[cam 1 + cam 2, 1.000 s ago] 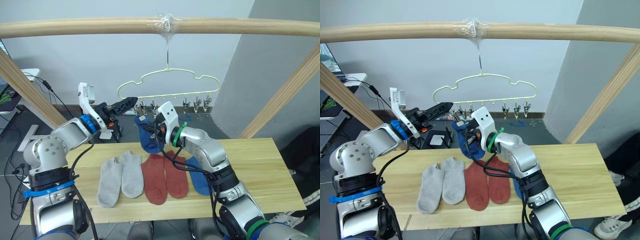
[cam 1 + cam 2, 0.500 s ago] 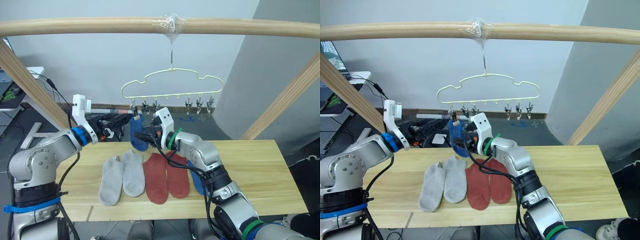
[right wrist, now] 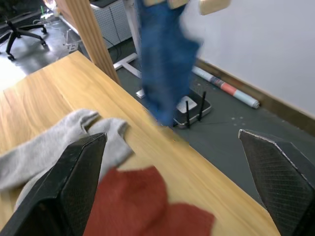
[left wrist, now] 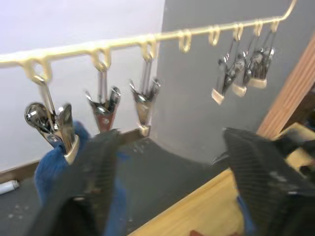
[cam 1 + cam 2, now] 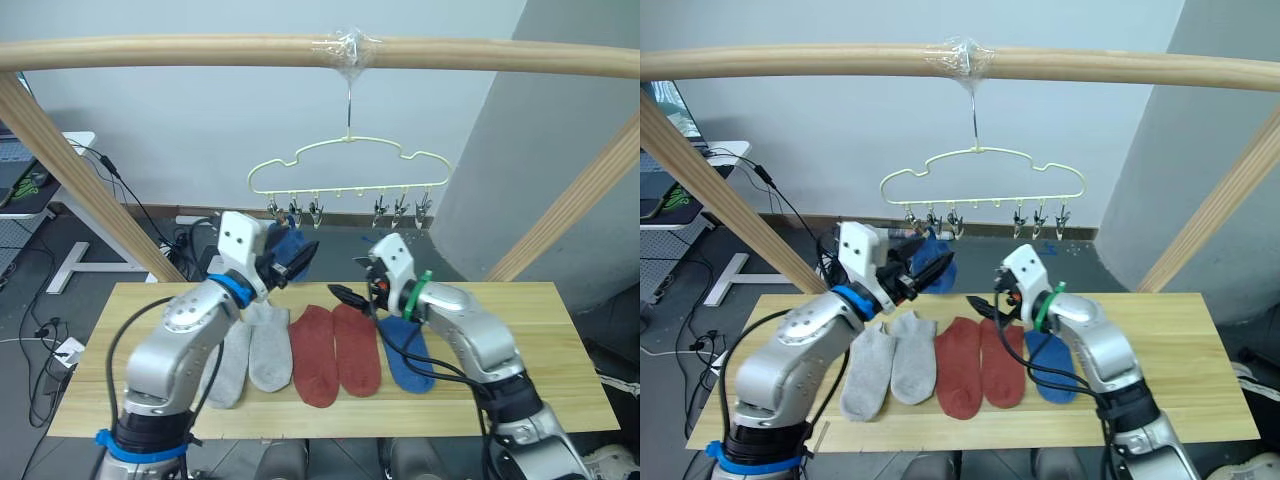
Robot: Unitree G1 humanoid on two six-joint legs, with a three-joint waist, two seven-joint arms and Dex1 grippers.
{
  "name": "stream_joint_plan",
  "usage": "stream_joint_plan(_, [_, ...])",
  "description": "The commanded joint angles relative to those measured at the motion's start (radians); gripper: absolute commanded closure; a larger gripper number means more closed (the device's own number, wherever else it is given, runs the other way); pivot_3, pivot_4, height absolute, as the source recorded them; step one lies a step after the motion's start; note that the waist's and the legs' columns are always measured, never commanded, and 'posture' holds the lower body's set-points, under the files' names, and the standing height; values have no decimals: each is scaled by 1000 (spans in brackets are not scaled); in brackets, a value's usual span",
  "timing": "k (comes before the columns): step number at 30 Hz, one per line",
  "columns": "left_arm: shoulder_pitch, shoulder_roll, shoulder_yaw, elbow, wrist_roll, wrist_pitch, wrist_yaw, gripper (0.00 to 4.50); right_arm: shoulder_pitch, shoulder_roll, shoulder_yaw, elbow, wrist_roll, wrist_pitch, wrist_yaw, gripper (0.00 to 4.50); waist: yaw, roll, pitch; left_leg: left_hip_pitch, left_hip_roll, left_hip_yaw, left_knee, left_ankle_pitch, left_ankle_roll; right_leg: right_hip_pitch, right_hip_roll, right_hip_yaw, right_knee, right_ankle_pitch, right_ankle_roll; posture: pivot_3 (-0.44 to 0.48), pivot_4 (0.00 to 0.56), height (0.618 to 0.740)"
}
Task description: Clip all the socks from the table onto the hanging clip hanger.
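The left gripper (image 4: 165, 162) stands wide apart, holding nothing, raised just below the clip hanger (image 5: 348, 168). The right gripper (image 3: 177, 182) is likewise spread wide and empty — low over the table (image 5: 540, 335), near the red socks. One blue sock (image 5: 288, 247) hangs crumpled from the leftmost clip (image 4: 51, 123). On the table lie two grey socks (image 5: 252, 345), two rust red socks (image 5: 335, 350) and a second blue sock (image 5: 405, 352), side by side. The hanger's hook hangs on a wooden pole (image 5: 200, 50) — taped there.
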Motion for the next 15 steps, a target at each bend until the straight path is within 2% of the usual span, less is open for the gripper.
stream_joint_plan(1, [13,-50,-81,23,181,-143,101,2041,11,-45,-67,-137,74,18,39,0,-1,0,0,0,0,0,0,0,1,0,0,0,0,0,0,87,185,740])
stream_joint_plan(4, [24,-82,-82,36,218,-179,122,2041,13,-58,-67,-166,89,24,31,0,-7,0,0,0,1,0,0,-1,2,0,1,0,0,0,0,69,187,740])
stream_joint_plan(8, [22,-162,-105,116,296,-267,197,2041,8,-101,-128,-257,181,21,91,0,-3,0,0,0,1,0,0,-1,3,1,1,0,0,0,0,61,189,740])
stream_joint_plan(15, [-11,-222,-49,226,327,-346,245,2041,-36,-143,-182,-287,274,35,111,0,-3,0,0,1,0,0,2,-1,3,3,0,-1,0,0,0,38,190,740])
